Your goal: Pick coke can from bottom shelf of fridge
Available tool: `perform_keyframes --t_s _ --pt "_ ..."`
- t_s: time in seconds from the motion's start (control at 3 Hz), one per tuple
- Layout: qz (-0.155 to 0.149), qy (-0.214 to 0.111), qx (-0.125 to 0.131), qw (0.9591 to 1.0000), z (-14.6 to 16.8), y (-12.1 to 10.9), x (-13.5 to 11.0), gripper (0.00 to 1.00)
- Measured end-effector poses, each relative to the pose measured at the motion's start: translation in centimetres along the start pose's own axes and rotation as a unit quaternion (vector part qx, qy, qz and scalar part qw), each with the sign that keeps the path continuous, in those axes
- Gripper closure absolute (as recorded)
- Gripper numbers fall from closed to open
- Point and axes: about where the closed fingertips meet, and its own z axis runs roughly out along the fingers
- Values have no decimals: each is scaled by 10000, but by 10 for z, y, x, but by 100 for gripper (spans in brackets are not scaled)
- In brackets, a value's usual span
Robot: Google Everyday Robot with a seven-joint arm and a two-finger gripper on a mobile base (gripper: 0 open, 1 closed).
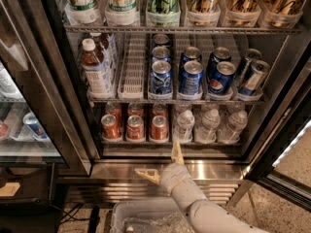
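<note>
Currently the hand sits low in front of the fridge, over its steel sill. Its fingers are spread wide and grip nothing, one pointing up, one left. The coke can stands upright on the bottom shelf, rightmost of three front red cans, just beside the water bottles and apart from the hand.

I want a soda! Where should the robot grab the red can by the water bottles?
Probably its round sides at mid-height, coming straight from the front: the coke can stands upright at the front edge of the bottom shelf, with another behind. The gripper is open below, over the sill.
</note>
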Motion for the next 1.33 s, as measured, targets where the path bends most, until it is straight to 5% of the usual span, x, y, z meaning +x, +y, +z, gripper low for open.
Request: perform_keyframes --t_s 0.67,1.0,1.33 --pt "228 -325 1256 9913 23 -21 -2 0" --pt "424 -266 1709 9840 29 -31 3 0" --pt "522 -160 1848 9813 31 -37 11 0"
